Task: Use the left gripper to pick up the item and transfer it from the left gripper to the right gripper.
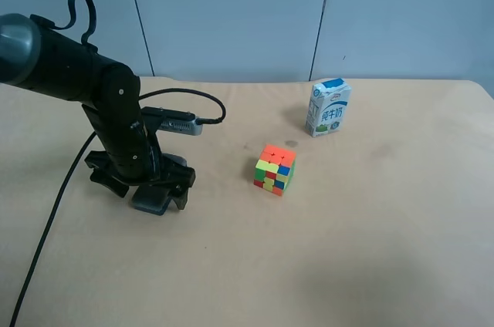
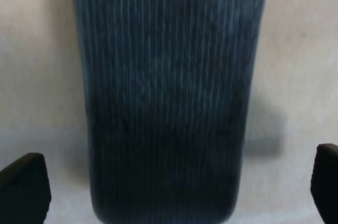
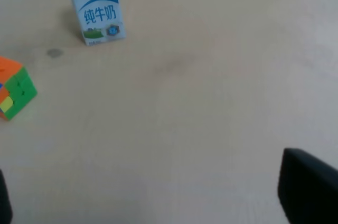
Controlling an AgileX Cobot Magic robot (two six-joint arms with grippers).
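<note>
The block [image 1: 151,202] is seen flat on the worktop [image 1: 347,250], lower left of the exterior high frame, straddled by the left end effector [image 1: 153,187], whose fingers [image 2: 24,187] are set wide apart, nothing clamped. Closing is judged best done squarely across the narrow width, one end left exposed for handover. The right end effector [image 3: 156,192] is spread too, empty.

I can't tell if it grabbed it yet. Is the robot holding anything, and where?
Nothing yet. The left gripper is open around the dark block, not touching it. The right gripper is empty.
</note>
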